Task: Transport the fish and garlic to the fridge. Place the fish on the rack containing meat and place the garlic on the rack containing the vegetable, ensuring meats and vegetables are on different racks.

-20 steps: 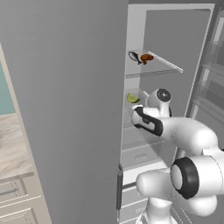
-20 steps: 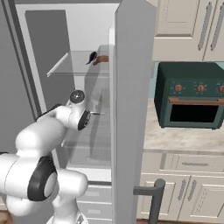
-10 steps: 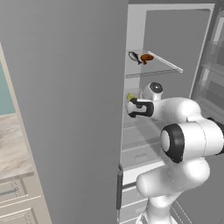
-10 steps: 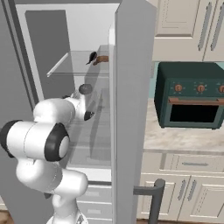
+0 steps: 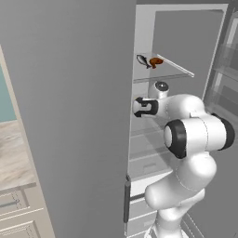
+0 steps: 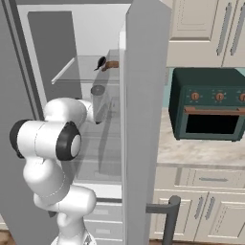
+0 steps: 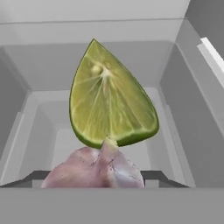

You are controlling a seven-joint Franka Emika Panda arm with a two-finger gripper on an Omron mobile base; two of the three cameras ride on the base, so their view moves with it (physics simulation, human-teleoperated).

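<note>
Inside the open fridge [image 5: 186, 32], the claw [image 5: 137, 107] reaches in at the level of the lower glass shelf, below the upper glass shelf [image 5: 173, 69]. On that upper shelf the fish [image 5: 142, 60] lies just beside the meat [image 5: 156, 61], fish on the side nearer the door. In the hand view, the garlic [image 7: 94, 168] sits right at the claw's tips, low and close, and the green wedge of vegetable [image 7: 109, 103] stands just behind it, touching or nearly so. Whether the claw pinches the garlic or stands spread around it cannot be told.
</note>
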